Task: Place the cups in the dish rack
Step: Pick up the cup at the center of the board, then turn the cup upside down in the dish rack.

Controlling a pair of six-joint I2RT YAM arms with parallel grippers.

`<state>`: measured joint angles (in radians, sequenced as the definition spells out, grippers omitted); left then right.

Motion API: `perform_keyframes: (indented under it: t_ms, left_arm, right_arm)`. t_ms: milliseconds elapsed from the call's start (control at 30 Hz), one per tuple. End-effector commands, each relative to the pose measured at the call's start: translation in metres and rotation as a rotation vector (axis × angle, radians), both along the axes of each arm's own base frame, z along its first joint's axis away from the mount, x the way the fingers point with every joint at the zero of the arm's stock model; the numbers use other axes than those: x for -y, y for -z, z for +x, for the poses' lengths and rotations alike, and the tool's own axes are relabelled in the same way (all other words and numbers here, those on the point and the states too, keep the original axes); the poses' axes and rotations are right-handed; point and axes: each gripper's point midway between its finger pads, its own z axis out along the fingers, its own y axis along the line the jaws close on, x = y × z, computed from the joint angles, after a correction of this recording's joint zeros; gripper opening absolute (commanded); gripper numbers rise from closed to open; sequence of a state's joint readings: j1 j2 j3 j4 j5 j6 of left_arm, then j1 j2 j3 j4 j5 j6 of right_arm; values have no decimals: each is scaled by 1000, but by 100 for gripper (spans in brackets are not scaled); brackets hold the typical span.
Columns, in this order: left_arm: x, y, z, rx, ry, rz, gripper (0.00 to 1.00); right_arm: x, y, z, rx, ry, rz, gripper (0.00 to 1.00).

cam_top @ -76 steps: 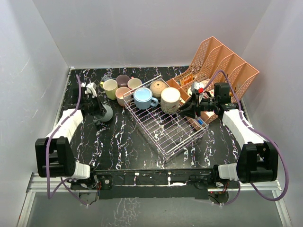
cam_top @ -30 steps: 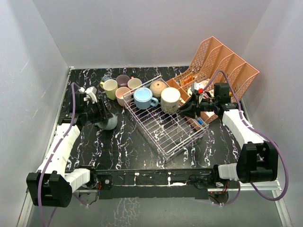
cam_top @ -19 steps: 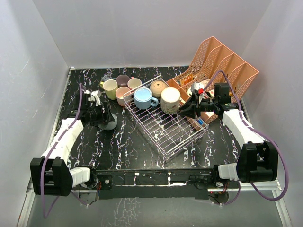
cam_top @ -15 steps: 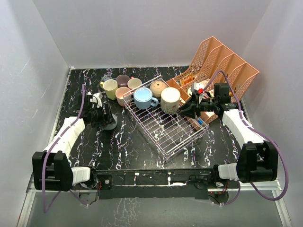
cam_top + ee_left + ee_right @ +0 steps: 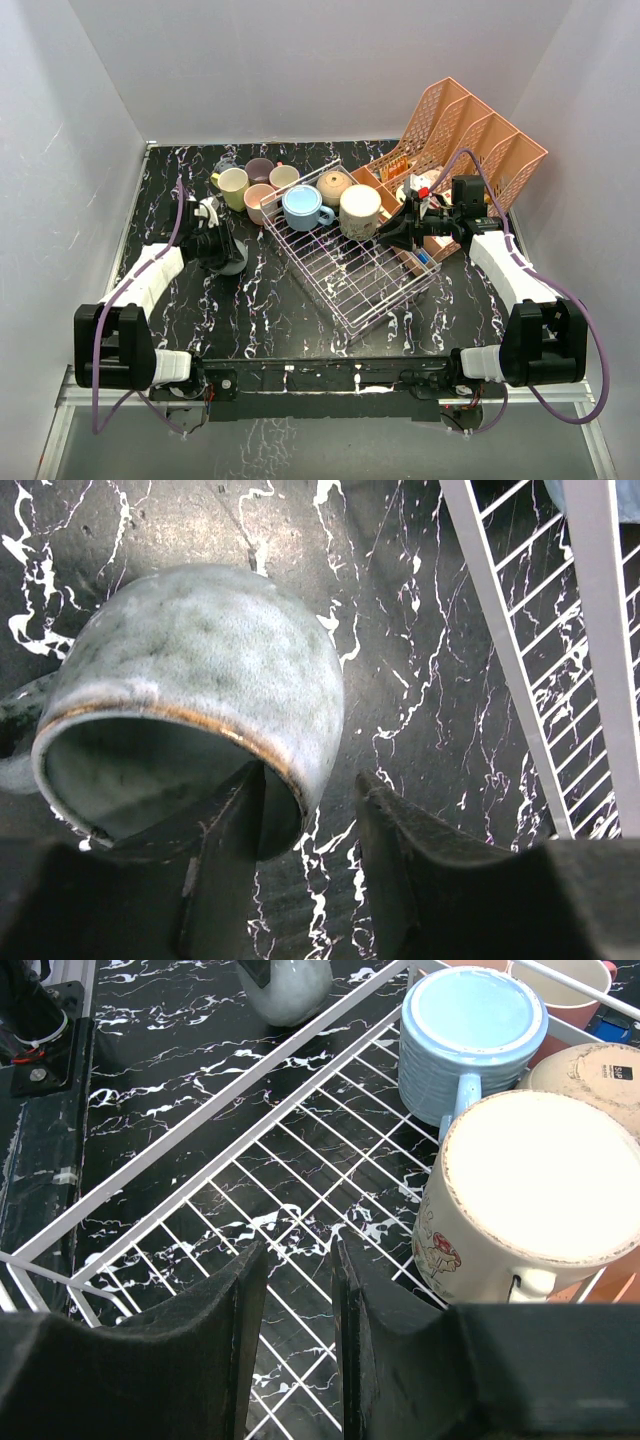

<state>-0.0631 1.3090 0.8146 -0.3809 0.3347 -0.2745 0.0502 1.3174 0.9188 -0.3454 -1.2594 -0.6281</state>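
The grey-blue glazed ceramic mug [image 5: 190,670] lies on its side on the black white-veined marble table [image 5: 280,330]. It is near the left edge, about midway from near to far, just clear of the left rim of the silvery-white wire dish rack [image 5: 360,275]. Its mouth faces the left wrist camera.

The left gripper [image 5: 312,780] straddles the mug's lip, one finger inside the mouth and the other outside the wall. A sliver of table shows between the outer finger and the glaze, so I cannot tell whether the wall is pinched yet.

The rack sits skewed across the middle of the table. At its far end three mugs stand bottom-up: a light blue one [image 5: 305,207], a tan one [image 5: 333,186] and a cream one [image 5: 360,210]. The rest of its grid is bare.

Four more mugs cluster toward the far left corner, outside the rack: yellow [image 5: 233,186], mauve [image 5: 259,169], pink [image 5: 258,197] and pale cream [image 5: 284,175].

The right gripper [image 5: 298,1255] hangs over the rack's right side with its fingers slightly parted and nothing between them. A salmon-pink plastic lattice file organiser [image 5: 470,130] fills the far right corner.

This looks like the pickup of the fourth mug. The next move would call for a firm pinch on the rim, a lift clear of the rack's low wall, then a turn to set the mug mouth-down beside the others.
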Motion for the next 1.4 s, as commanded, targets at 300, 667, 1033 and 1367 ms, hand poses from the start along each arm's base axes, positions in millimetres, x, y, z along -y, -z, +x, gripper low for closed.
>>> perform_keyframes:
  t_ms: [300,667,1033,1367]
  left_arm:
    - [8,2,4,8,16,-38,0]
    - [22,-86,2,233,-26,-176,0]
    - [68,-256,-13,546,-19,-739,0]
    - [87,-372,-37,742,39,-1184,0]
  right_arm:
    - [1,-3,2,23,-9,4,35]
    - [0,-5,0,28,-17,10,35]
    - [-9,-32,-8,75,-106,58,35]
    - [-28,-99,1,172,-203,91,47]
